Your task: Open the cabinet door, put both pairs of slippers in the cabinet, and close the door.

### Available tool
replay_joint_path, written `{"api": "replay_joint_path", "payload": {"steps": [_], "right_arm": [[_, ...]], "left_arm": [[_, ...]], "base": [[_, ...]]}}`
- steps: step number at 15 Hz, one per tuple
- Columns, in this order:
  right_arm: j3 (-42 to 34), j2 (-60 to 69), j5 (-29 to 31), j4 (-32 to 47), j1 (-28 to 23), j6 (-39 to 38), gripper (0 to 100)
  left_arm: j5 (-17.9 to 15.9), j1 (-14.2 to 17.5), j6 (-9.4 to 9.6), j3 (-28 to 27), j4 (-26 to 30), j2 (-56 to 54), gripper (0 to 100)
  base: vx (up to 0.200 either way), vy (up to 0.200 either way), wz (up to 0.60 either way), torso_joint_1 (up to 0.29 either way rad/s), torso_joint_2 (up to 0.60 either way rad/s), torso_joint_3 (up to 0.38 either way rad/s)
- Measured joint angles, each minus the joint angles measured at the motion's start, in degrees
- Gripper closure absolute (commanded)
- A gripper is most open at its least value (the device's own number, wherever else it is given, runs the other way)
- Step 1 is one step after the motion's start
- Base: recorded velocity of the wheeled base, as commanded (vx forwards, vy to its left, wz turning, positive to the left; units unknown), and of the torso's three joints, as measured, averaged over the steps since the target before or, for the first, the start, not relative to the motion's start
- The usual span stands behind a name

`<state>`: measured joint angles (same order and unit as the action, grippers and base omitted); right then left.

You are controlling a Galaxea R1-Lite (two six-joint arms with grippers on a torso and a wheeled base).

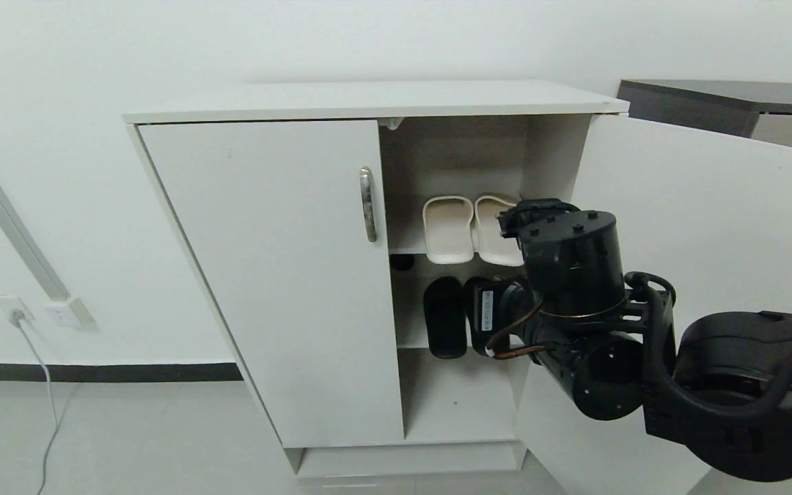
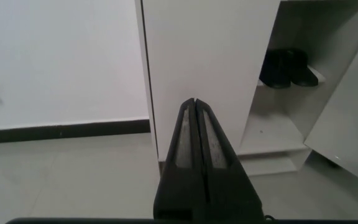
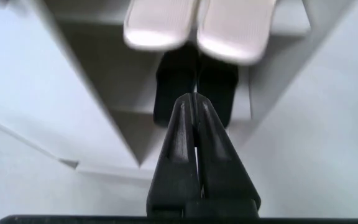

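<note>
On the head view I have the white cabinet [image 1: 368,100] dead centre, its left door [image 1: 265,275] closed with the metal handle [image 1: 367,204] upright on its inner edge, and its right door [image 1: 712,206] swung wide out toward 3 o'clock. In the open half the white slippers [image 1: 471,227] sit side by side on the upper shelf [image 1: 406,244], with the black slippers [image 1: 444,316] directly under them, at 6 o'clock, on the middle shelf [image 1: 410,340]. My right arm [image 1: 575,275] hangs in front of the opening at about 4 o'clock and covers part of both pairs. On the left wrist view the left claw [image 2: 195,124] has its fingers pressed flat together, nothing between them, pointed at the closed door above the floor [image 2: 61,174]; the black pair lies off to the side. On the right wrist view the right claw [image 3: 196,124] is pinched narrow and empty, with both pairs just beyond its tips.
</note>
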<state>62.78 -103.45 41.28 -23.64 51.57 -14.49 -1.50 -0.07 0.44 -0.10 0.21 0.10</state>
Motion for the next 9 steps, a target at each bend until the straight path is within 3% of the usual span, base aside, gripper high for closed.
{"api": "replay_joint_path", "payload": {"steps": [7,9], "right_arm": [[-0.2,-0.7,-0.3,0.0,0.1,-0.2,100],[-0.4,-1.2,-0.4,0.0,0.2,-0.2,100]], "left_arm": [[0.0,0.0,-0.06,0.0,0.0,0.0,100],[0.0,0.0,-0.09,0.0,0.0,0.0,100]], "base": [[-0.200,0.000,0.00,0.002,0.00,0.001],[0.000,0.000,0.00,0.000,0.00,0.000]]}}
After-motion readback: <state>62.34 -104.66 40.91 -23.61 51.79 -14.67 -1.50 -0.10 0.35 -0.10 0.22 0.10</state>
